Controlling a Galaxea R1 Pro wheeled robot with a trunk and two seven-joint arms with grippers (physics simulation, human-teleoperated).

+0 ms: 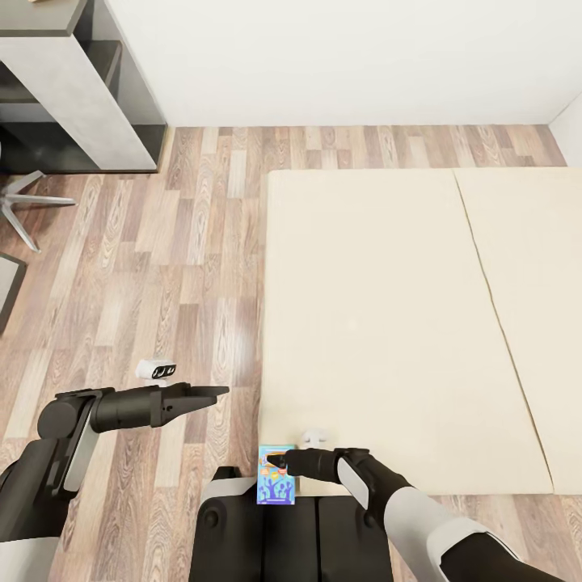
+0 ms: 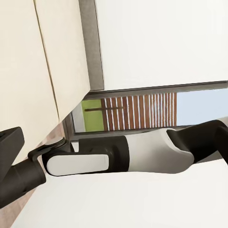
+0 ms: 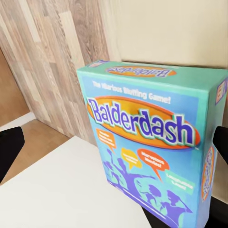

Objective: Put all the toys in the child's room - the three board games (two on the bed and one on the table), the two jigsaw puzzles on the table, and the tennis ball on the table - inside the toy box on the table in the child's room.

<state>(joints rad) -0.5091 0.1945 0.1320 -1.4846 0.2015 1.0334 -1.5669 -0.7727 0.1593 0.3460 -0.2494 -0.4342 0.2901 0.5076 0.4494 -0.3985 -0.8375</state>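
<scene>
The child's room [image 1: 323,65] had white walls and a wood-plank floor [image 1: 162,267], with a grey shelving unit [image 1: 73,89] in the far corner, well beyond the left end effector. The bed [image 1: 380,323], its cream-beige top flat and split by one seam, lay directly ahead of the right end effector and reached almost to the far wall. A chair's metal legs [image 1: 24,206] stood on the floor beside the shelving, far ahead of the left end effector.

The right end effector [image 1: 279,462] sat at the bed's near corner, just above the robot's trunk, and its dark fingers were closed on a board game [image 1: 276,475]. In the right wrist view this box [image 3: 152,142] stood upright between the two dark fingertips [image 3: 9,147], one at each edge of the picture; it had a teal and blue cover with the title "Balderdash" in an orange-rimmed oval. Floor planks and the pale side of the bed showed behind it.

The left end effector [image 1: 212,394] hung over bare floor, well apart from the box and level with the bed's near end. Its fingers were spread wide apart and held nothing.
</scene>
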